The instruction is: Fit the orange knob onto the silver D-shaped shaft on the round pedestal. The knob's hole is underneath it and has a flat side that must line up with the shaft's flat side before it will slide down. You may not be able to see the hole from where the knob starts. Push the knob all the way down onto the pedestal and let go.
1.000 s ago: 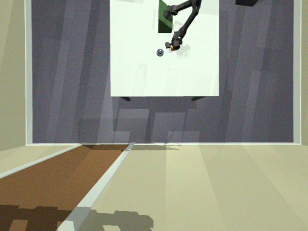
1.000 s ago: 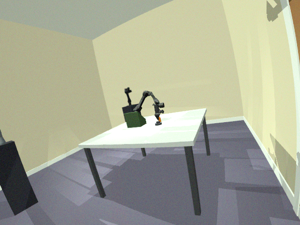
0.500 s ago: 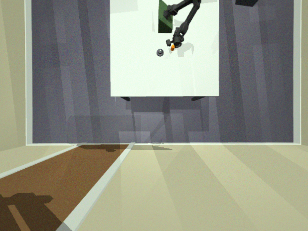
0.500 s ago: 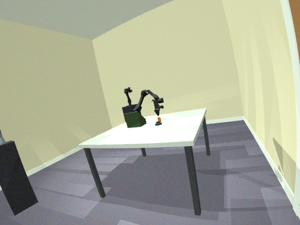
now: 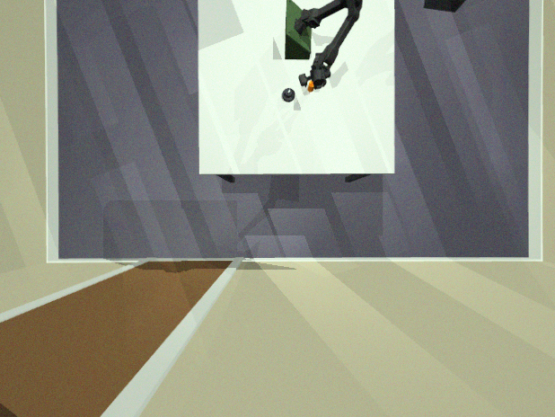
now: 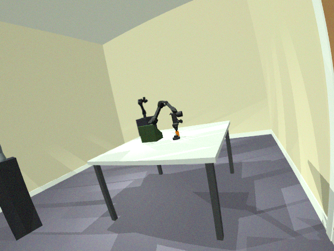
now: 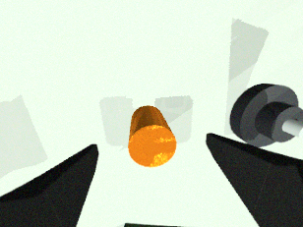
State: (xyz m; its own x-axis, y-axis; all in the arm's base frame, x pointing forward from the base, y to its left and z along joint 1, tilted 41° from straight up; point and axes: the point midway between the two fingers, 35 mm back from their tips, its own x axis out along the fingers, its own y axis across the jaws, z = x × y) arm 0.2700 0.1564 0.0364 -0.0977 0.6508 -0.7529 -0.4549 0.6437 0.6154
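Note:
The orange knob (image 5: 311, 86) (image 6: 177, 133) (image 7: 151, 146) appears to stand upright on the white table, its plain end facing up; its hole is hidden underneath. My gripper (image 7: 153, 142) is open, with one fingertip on each side of the knob and a gap on both sides. The dark round pedestal (image 5: 288, 94) (image 6: 176, 138) (image 7: 246, 117) stands apart from the knob, beyond the right finger in the wrist view. Its silver shaft (image 7: 293, 127) is bare and partly cut off by the frame's right edge; its flat side cannot be made out clearly.
The white table (image 5: 251, 148) (image 6: 189, 151) carries a green block (image 5: 297, 45) (image 6: 150, 133) beside the arm. A second dark arm (image 6: 143, 106) rises behind the block in the exterior view. Grey shadows fall around the knob.

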